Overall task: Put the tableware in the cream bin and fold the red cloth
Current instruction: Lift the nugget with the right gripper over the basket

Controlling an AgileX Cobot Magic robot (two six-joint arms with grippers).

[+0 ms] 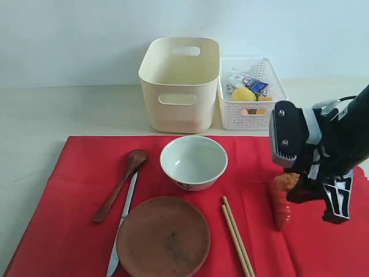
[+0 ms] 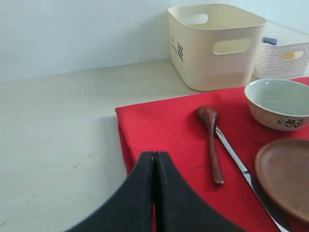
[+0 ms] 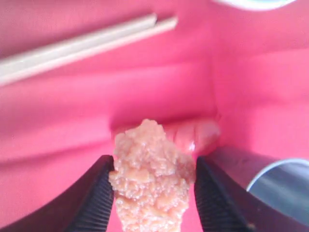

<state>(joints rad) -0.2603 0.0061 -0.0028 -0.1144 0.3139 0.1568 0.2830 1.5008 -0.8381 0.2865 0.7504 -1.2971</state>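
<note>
On the red cloth lie a white bowl, a brown plate, a wooden spoon, a silver knife and chopsticks. The cream bin stands behind the cloth. My right gripper is shut on a crumbed nugget, just above a sausage at the cloth's right. A steel cup shows beside its finger. My left gripper is shut on nothing in front of the table's things, pointing nearly level; it is out of the exterior view.
A white perforated basket stands right of the cream bin, holding a lemon and a small carton. Bare pale table lies left of the cloth. A wall runs behind the bins.
</note>
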